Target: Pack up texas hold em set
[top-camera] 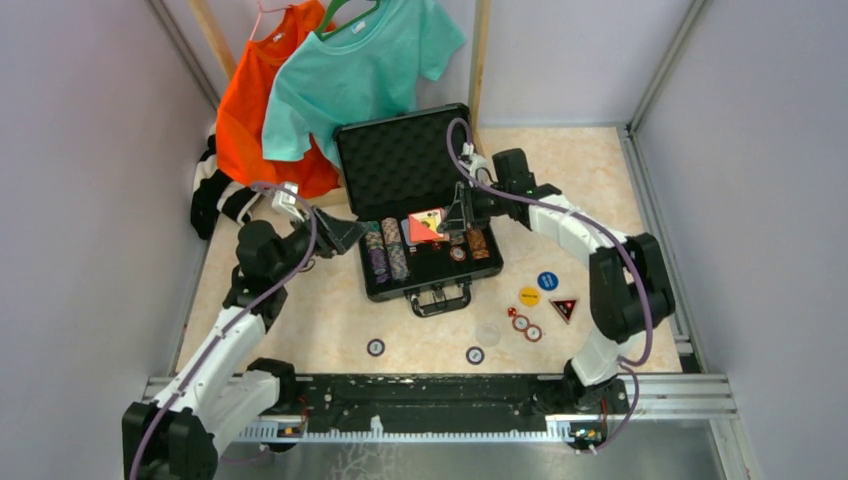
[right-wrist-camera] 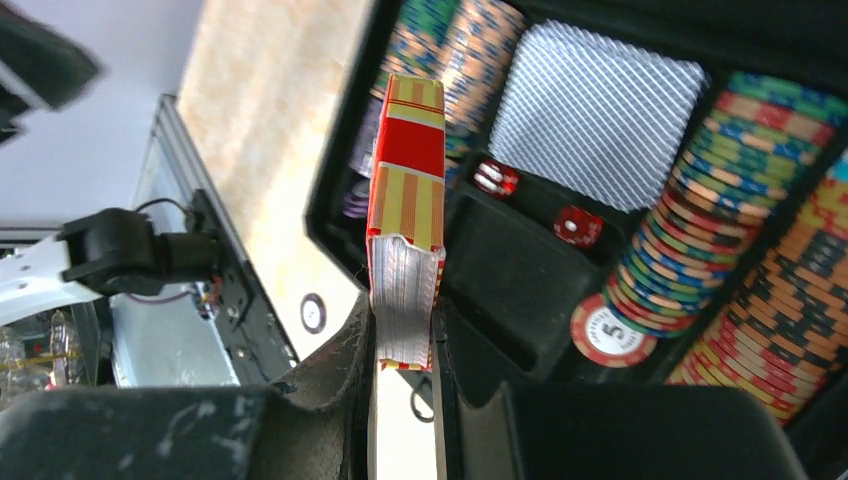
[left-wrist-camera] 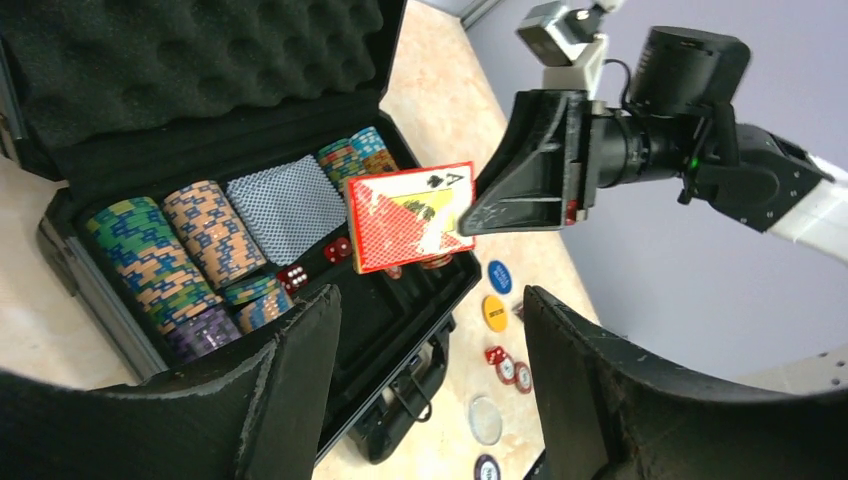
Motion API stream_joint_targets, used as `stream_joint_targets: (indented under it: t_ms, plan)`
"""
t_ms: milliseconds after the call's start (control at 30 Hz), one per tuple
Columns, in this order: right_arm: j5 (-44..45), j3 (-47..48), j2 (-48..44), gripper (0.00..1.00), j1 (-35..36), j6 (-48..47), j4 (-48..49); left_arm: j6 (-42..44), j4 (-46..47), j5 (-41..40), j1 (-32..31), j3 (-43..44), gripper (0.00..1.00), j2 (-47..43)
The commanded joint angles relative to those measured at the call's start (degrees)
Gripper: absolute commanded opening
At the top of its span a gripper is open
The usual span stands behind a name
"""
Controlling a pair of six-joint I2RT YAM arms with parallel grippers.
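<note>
The black briefcase [top-camera: 432, 290] lies open mid-table, its foam lid [top-camera: 400, 160] standing up behind. Rows of multicoloured chips [left-wrist-camera: 160, 260], a blue-patterned deck [right-wrist-camera: 595, 115] and red dice [right-wrist-camera: 578, 225] sit inside. My right gripper [right-wrist-camera: 405, 340] is shut on the red-orange card box [right-wrist-camera: 405, 200], holding it on edge just above the case's middle [top-camera: 425, 226]. My left gripper [left-wrist-camera: 430, 300] hovers by the case's left side, open and empty. On the table right of the case lie a blue button [top-camera: 547, 281], a yellow button [top-camera: 529, 296], a red die [top-camera: 514, 312] and loose chips [top-camera: 527, 328].
Two more chips [top-camera: 375, 347] [top-camera: 475, 355] and a clear disc [top-camera: 488, 333] lie in front of the case, and a dark triangular piece [top-camera: 564, 308] lies to the right. An orange shirt [top-camera: 265, 110] and a teal shirt [top-camera: 350, 70] hang behind the lid.
</note>
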Motion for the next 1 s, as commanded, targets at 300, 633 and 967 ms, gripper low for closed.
stream_joint_targets:
  t_ms: [300, 633, 967]
  plan:
    - [3.1, 4.7, 5.9, 0.0, -0.6, -7.6, -12.4, 8.4, -11.0, 2.6, 1.0, 3.6, 0.76, 0.0]
    - [-0.4, 7.0, 7.9, 0.0, -0.6, -7.9, -15.4, 8.1, -10.3, 4.4, 1.7, 2.9, 0.76, 1.1]
    - [-5.6, 7.7, 10.1, 0.0, -0.6, -8.6, -16.2, 8.4, -11.1, 4.9, 2.0, 2.8, 0.76, 0.6]
